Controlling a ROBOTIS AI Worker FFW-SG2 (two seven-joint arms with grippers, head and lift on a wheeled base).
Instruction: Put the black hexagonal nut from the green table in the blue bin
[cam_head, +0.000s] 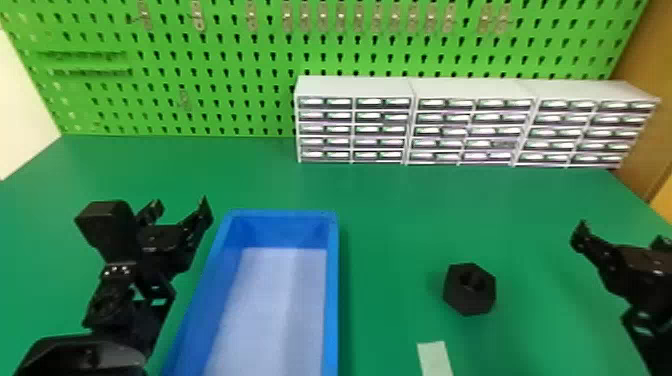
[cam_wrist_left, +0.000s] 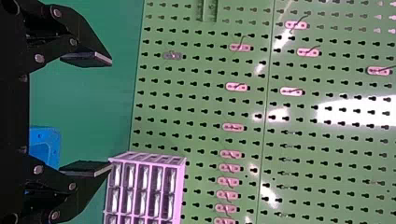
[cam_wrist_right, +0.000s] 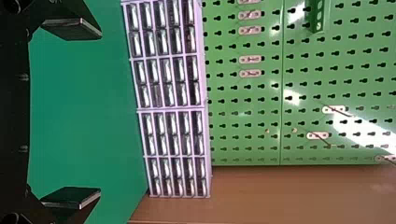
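Saw the left arm (cam_head: 82, 352) nearest, beside the blue bin (cam_head: 331, 300), and found 2 fingers spread wide on the left gripper (cam_head: 181, 202) and 2 on the right gripper (cam_head: 622, 233), all holding nothing. Spotted the nut (cam_head: 460, 298) on the green table (cam_head: 390, 205), between the bin and the right gripper. Judged the job at its start, with nothing done and 3 steps left: to grasp the nut, carry it across and release it inside.

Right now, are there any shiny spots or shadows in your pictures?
Left wrist view: white glare patches on the board; right wrist view: a slanting white streak of glare on the board too; head view: a soft, darker shadow on the table along the bin's right side.
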